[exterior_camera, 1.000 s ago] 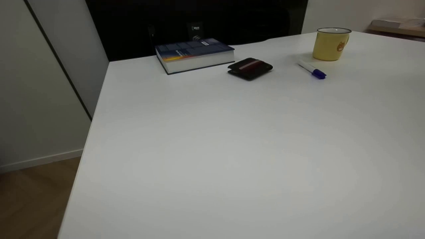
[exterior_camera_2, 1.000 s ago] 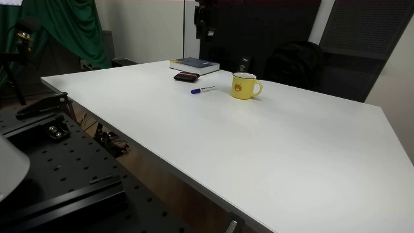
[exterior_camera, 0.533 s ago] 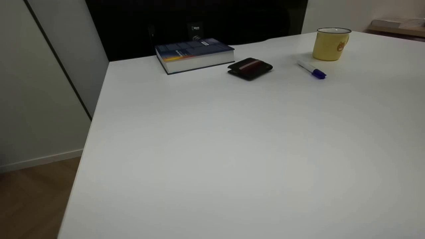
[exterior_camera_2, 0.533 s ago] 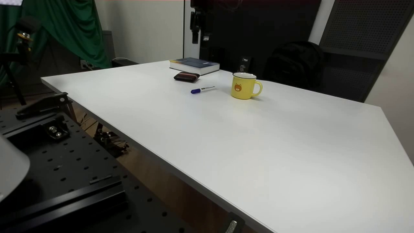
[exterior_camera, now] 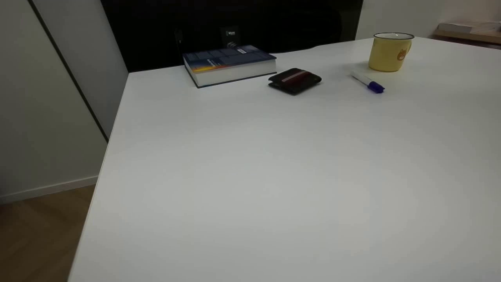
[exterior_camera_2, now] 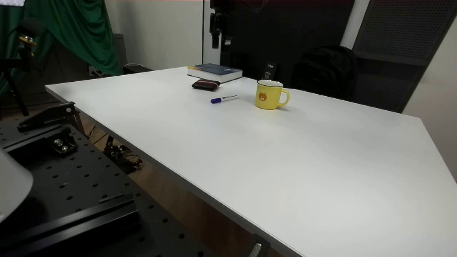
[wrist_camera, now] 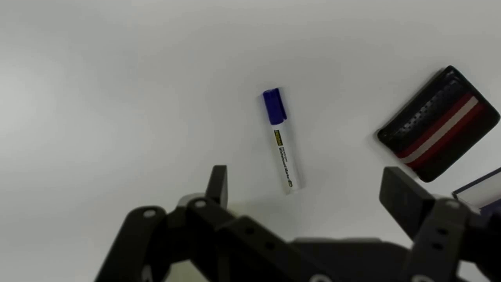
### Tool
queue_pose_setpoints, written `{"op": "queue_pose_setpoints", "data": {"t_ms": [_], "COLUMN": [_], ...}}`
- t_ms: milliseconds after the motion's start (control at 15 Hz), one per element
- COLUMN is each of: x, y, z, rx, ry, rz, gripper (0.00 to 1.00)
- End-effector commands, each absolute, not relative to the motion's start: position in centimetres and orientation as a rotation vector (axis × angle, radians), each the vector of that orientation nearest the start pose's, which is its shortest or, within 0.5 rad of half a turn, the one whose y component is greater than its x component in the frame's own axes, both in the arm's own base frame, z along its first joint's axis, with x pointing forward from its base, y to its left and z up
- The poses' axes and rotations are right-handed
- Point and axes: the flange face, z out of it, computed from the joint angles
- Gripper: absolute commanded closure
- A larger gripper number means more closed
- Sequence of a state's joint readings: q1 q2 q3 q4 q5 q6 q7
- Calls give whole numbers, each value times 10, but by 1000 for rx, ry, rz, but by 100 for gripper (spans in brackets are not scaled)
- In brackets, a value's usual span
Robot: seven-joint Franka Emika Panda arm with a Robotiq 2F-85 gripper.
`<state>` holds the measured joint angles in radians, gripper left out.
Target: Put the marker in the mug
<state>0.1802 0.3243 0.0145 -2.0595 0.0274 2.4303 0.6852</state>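
Note:
The marker (wrist_camera: 285,156), white with a dark blue cap, lies flat on the white table. It shows in both exterior views (exterior_camera: 366,82) (exterior_camera_2: 224,99). The yellow mug (exterior_camera_2: 268,95) stands upright beside the marker, with its handle turned away from it. The mug also shows in an exterior view (exterior_camera: 389,53). In the wrist view only a blurred yellowish patch shows behind the gripper's left finger. My gripper (wrist_camera: 304,172) is open and empty, with the marker lying below and ahead of the gap between its fingers. In an exterior view the gripper (exterior_camera_2: 221,42) hangs high above the table.
A black wallet with a red and pale stripe (wrist_camera: 438,123) lies to the right of the marker in the wrist view. A thick dark blue book (exterior_camera: 231,62) lies beyond the wallet near the table's (exterior_camera_2: 271,157) edge. A black backpack (exterior_camera_2: 325,71) stands behind the table.
Between one second and half a second ago my gripper moved a little left and down in an exterior view. Since then it looks still. The marker and mug have not moved.

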Motion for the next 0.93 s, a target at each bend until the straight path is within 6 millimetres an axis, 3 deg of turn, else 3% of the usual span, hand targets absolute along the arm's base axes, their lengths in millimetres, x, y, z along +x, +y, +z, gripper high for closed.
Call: {"op": "queue_pose_setpoints", "data": {"t_ms": [0,467,867], "x": [596,606,604], "y": [110,106,105], "z": [275,255,227], "rx": [-3041,-3000,-3016], "ry": [774,642,503], "rz": [-86,-191,-132], "gripper": [0,0,0]}}
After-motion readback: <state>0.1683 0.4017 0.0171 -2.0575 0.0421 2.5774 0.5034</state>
